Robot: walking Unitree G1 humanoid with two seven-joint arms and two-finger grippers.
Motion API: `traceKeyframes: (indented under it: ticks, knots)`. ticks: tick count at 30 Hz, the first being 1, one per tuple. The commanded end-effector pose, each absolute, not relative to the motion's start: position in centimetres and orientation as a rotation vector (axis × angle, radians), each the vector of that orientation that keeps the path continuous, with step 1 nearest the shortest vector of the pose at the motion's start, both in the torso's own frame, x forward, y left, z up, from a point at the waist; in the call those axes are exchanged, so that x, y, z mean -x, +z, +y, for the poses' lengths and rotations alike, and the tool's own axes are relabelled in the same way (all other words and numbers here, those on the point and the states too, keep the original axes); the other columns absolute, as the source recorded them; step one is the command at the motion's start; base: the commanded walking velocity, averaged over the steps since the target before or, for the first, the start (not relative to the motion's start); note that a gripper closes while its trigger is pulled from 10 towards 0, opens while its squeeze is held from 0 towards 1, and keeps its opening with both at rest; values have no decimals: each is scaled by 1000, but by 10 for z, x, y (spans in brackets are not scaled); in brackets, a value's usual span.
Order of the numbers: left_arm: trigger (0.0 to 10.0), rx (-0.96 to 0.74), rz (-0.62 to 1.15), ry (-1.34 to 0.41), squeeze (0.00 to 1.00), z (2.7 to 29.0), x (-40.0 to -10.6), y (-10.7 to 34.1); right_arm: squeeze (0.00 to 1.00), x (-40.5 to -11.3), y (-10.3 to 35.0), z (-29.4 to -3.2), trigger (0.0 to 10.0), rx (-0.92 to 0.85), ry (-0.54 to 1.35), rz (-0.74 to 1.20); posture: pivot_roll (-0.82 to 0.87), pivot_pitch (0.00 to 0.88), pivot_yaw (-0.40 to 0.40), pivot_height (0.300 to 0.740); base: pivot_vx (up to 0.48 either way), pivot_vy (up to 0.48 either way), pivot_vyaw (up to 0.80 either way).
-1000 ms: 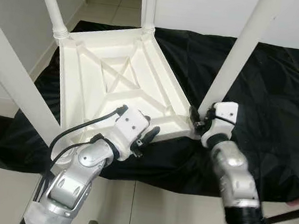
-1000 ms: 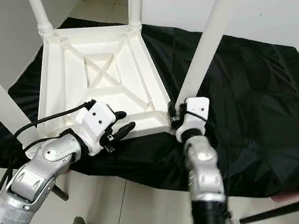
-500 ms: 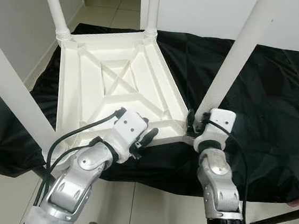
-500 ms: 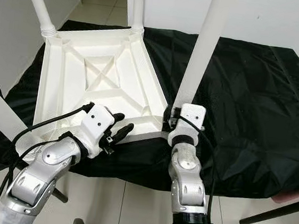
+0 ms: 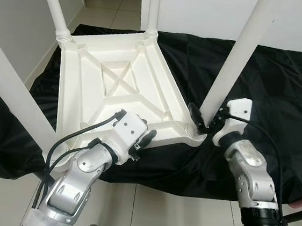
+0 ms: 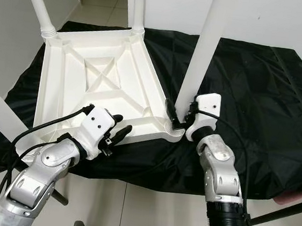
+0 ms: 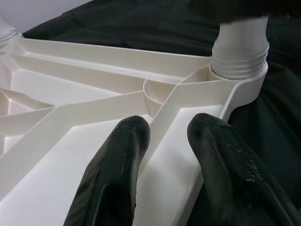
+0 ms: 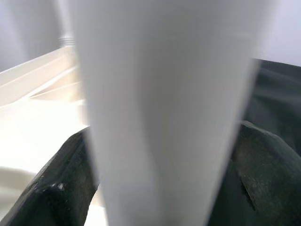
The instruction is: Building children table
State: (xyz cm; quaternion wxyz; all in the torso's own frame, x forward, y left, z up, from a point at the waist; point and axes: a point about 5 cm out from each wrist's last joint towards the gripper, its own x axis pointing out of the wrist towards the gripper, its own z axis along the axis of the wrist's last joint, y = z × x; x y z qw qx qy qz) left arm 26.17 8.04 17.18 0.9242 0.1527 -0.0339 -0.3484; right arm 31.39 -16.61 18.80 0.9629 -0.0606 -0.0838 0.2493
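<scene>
A white children's table (image 5: 105,86) lies upside down on a black cloth (image 5: 273,77), its legs pointing up. My left gripper (image 5: 144,138) sits at the table's near edge. Its two black fingers (image 7: 120,160) straddle the raised rim close to the corner socket (image 7: 240,52), open around that rim. My right gripper (image 5: 204,121) is at the base of the near right leg (image 5: 234,62), where the leg enters that socket. One finger (image 8: 61,183) lies on each side of the leg (image 8: 164,108), shut on it.
Three more white legs stand up: near left (image 5: 12,93), far left (image 5: 54,3) and far middle (image 5: 153,8). Pale tile floor (image 5: 173,212) lies in front of the cloth. A dark rod (image 5: 297,214) slants across the floor at the lower right. White walls stand behind and left.
My right wrist has swung to the right around the leg's base, its fingers staying on the leg. My left gripper's fingers have stayed open around the rim. The camera has shifted slightly.
</scene>
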Motion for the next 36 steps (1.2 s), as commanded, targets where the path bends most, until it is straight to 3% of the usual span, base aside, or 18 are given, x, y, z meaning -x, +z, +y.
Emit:
traceKeyframes:
  ticks: [1, 6, 7, 8, 9, 10, 11, 16, 17, 18, 19, 20, 21, 27, 30, 36]
  knots:
    - [10000, -318, -56, -680, 0, 84, -264, 169, 0, -314, 186, -161, 10000, 143, 613, -164, -95, 82, 41, 740, 0, 0, 0]
    - [10000, -279, -49, -710, 0, 87, -265, 172, 0, -315, 185, -161, 10000, 206, 741, -141, -102, 77, 50, 740, 0, 0, 0]
    - [10000, -280, -50, -715, 0, 87, -265, 172, 0, -316, 183, -162, 8863, 218, 763, -130, -106, 79, 52, 740, 0, 0, 0]
    - [10000, -280, -50, -715, 0, 87, -265, 172, 0, -316, 183, -162, 8863, 218, 763, -130, -106, 79, 52, 740, 0, 0, 0]
    - [10000, -283, -45, -717, 0, 86, -266, 170, 0, -318, 178, -165, 2902, 228, 806, -98, -118, 81, 60, 740, 0, 0, 0]
    - [10000, -284, -42, -716, 0, 86, -267, 170, 0, -319, 176, -166, 2902, 233, 812, -90, -118, 81, 60, 740, 0, 0, 0]
    - [10000, -282, -42, -719, 0, 84, -266, 169, 0, -320, 173, -167, 0, 229, 815, -71, -121, 86, 65, 740, 0, 0, 0]
    - [10000, -278, -45, -732, 0, 80, -264, 170, 0, -319, 167, -171, 275, 213, 818, -55, -125, 99, 70, 740, 0, 0, 0]
    - [10000, -280, -43, -734, 0, 81, -263, 170, 0, -318, 165, -172, 3059, 208, 817, -46, -126, 105, 72, 740, 0, 0, 0]
    - [10000, -280, -43, -734, 0, 81, -263, 170, 0, -318, 165, -172, 3059, 208, 817, -46, -126, 105, 72, 740, 0, 0, 0]
    - [10000, -283, -41, -733, 0, 81, -263, 169, 0, -318, 164, -172, 6902, 210, 810, -43, -125, 107, 73, 740, 0, 0, 0]
    - [10000, -283, -41, -733, 0, 81, -263, 169, 0, -318, 164, -172, 6902, 210, 810, -43, -125, 107, 73, 740, 0, 0, 0]
    - [10000, -280, -35, -730, 0, 82, -263, 168, 0, -316, 161, -173, 10000, 198, 804, -31, -125, 114, 73, 740, 0, 0, 0]
    - [10000, -269, -23, -732, 0, 82, -258, 167, 0, -315, 155, -177, 10000, 162, 725, -24, -128, 135, 70, 740, 0, 0, 0]
    - [10000, -257, -16, -717, 0, 84, -260, 167, 0, -317, 155, -184, 10000, 164, 517, -18, -138, 146, 63, 740, 0, 0, 0]
    - [10000, -220, -3, -683, 0, 86, -262, 164, 0, -305, 163, -180, 10000, 91, 378, -63, -166, 153, 53, 740, 0, 0, 0]
